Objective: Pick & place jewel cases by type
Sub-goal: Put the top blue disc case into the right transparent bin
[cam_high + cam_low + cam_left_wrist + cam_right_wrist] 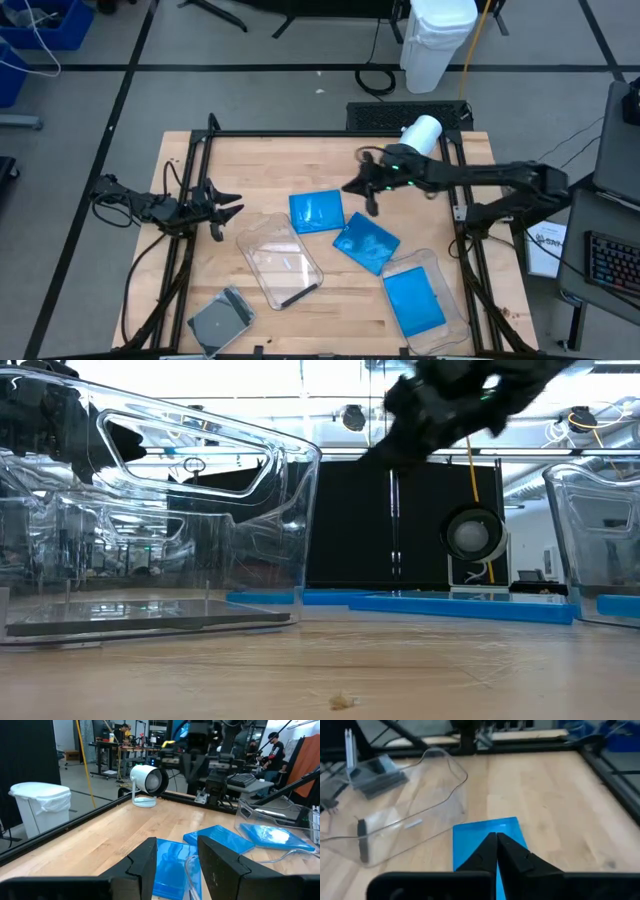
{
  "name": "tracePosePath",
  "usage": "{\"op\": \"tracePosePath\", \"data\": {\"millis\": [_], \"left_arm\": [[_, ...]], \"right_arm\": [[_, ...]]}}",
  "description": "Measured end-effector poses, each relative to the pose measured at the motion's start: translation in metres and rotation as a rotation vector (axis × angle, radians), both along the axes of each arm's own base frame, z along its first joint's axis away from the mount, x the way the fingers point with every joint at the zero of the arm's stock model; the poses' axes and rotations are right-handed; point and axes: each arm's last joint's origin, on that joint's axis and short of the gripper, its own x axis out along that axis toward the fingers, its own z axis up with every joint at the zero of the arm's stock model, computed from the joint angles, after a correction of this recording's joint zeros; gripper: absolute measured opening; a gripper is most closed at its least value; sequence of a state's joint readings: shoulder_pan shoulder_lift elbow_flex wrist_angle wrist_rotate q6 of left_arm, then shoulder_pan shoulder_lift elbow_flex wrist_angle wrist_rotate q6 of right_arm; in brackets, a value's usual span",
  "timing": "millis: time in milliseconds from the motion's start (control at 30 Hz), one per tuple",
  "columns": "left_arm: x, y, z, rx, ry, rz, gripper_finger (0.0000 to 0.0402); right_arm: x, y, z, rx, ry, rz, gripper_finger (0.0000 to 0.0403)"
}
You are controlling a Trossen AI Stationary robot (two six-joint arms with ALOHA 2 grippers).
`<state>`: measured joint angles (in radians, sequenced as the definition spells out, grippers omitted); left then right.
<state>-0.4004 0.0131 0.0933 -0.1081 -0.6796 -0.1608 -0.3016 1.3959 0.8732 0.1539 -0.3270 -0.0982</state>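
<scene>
Hovering shut-fingered, the right gripper (358, 190) nears a blue jewel case (316, 211).

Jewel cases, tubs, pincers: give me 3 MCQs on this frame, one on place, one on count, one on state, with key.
1. Where does the grey jewel case lie?
A. in the left tub
B. on the table near its front left corner
C. in the right pincer

2. How many blue jewel cases show?
A. two
B. three
C. five

3. What state are the right pincer's fingers in?
A. shut, holding nothing
B. wide open
C. shut on a case

Key: 1 B, the grey jewel case sits on bare wood beside the left tub. 2 B, two blue cases lie on the table and one in the right tub. 3 A, the right pincer shows fingertips together above a blue case.
</scene>
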Motion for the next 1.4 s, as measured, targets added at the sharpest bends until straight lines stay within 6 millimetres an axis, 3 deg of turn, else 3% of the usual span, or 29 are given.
{"op": "tracePosePath", "data": {"millis": [267, 433, 733, 900, 1200, 1400], "left_arm": [[0.000, 0.000, 0.000, 0.000, 0.000, 0.000, 0.0147], [0.000, 0.000, 0.002, 0.038, -0.003, 0.000, 0.0147], [0.000, 0.000, 0.003, 0.032, -0.021, 0.000, 0.0147], [0.000, 0.000, 0.003, 0.034, -0.021, 0.000, 0.0147], [0.000, 0.000, 0.003, -0.067, -0.050, 0.000, 0.0147], [0.000, 0.000, 0.003, -0.068, -0.043, 0.014, 0.0147]], "right_arm": [[0.065, -0.017, -0.044, 0.042, 0.192, 0.122, 0.0000], [0.083, -0.021, -0.075, 0.101, 0.347, 0.127, 0.0000], [0.078, -0.011, -0.098, 0.173, 0.547, 0.141, 0.0000], [0.076, -0.013, -0.100, 0.075, 0.593, 0.064, 0.0000], [0.076, -0.036, -0.099, -0.092, 0.592, -0.162, 0.0000], [0.083, -0.053, -0.091, -0.207, 0.481, -0.324, 0.0000]]}}
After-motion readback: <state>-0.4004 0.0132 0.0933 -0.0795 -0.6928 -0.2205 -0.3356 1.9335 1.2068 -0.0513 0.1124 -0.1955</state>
